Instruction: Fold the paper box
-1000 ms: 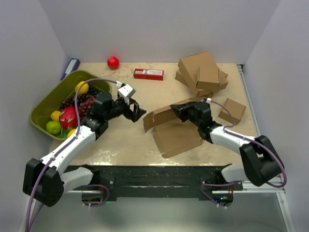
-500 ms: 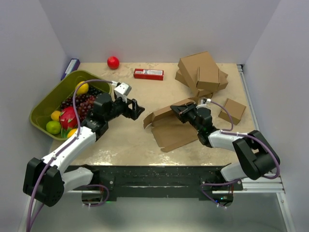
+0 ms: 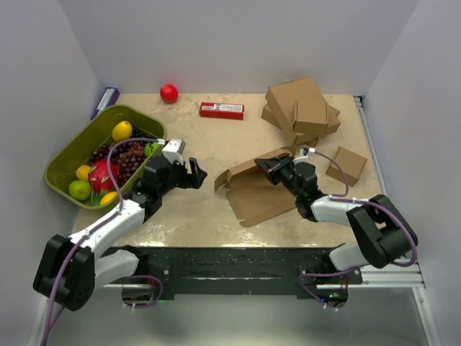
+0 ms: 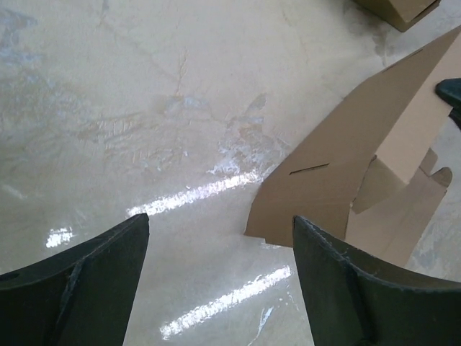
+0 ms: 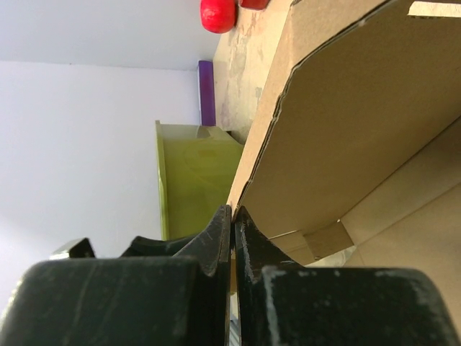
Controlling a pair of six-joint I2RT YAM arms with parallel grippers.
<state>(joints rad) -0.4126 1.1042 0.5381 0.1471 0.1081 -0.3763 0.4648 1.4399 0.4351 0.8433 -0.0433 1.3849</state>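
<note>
Paper box (image 3: 259,196): a die-cut brown cardboard sheet, right of centre on the desk (image 3: 191,216). Its base panel lies flat and one long flap is lifted off the surface.

Right jaws: pressed together, apparently pinching the raised flap at its edge. Left jaws: spread with nothing between them, near the flap's free end but apart from it.

Handling, in my judgement: light, stiff across the panels, yielding only at the scored creases. The thin edges would crush under a hard pinch. The best hold is on a flap edge close to its crease, with the base panel pressed down.

Surface: pale, marbled and glossy with bright reflections. An unweighted sheet would likely skate on it.

Room: plain white walls on three sides. A green bin (image 3: 69,148) of fruit sits at left, a pile of cardboard boxes (image 3: 299,107) at far right, and a small box (image 3: 347,164) just beside the right arm (image 3: 338,205).
</note>
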